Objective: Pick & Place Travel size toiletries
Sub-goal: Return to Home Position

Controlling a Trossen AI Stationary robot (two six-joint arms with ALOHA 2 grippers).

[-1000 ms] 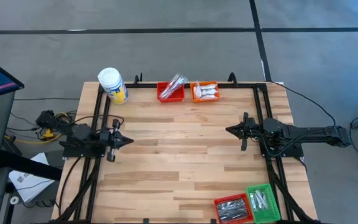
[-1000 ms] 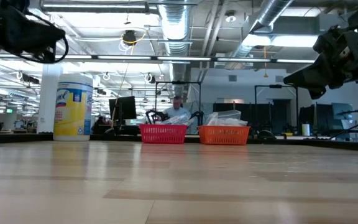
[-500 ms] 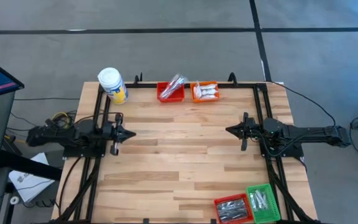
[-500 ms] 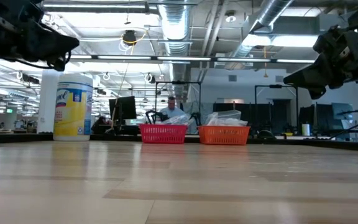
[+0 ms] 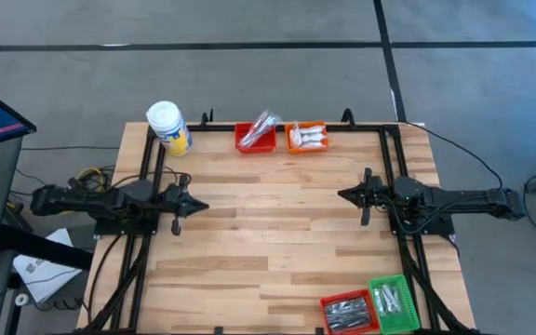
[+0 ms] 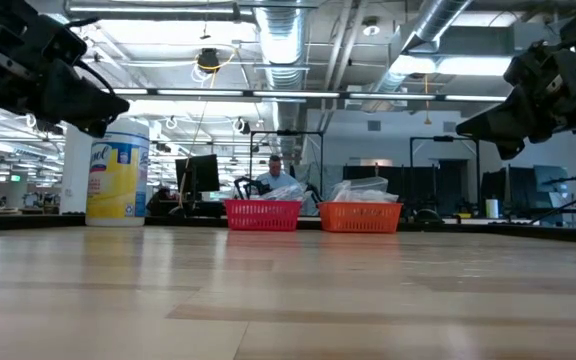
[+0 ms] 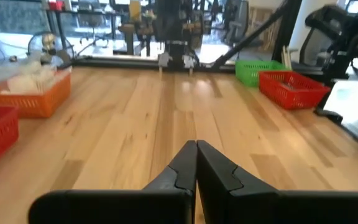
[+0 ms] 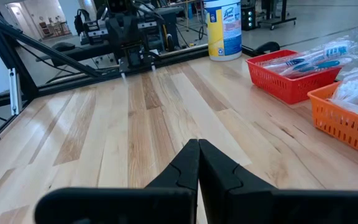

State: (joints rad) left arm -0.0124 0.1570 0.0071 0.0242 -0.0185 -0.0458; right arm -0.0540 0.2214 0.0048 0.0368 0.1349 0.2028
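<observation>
Left gripper (image 5: 197, 206) has slid right, toward table centre — its arm (image 5: 91, 200), folded and kinked a second ago, now lies stretched out straight. In the low view it has dropped lower and further right, ending just above the jar (image 6: 118, 175). Person (image 6: 274, 172) in the far room shifted slightly left.

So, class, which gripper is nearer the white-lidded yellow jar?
Left. The left gripper is on the jar's side of the table; the right gripper is on the opposite side, well farther off.
</observation>
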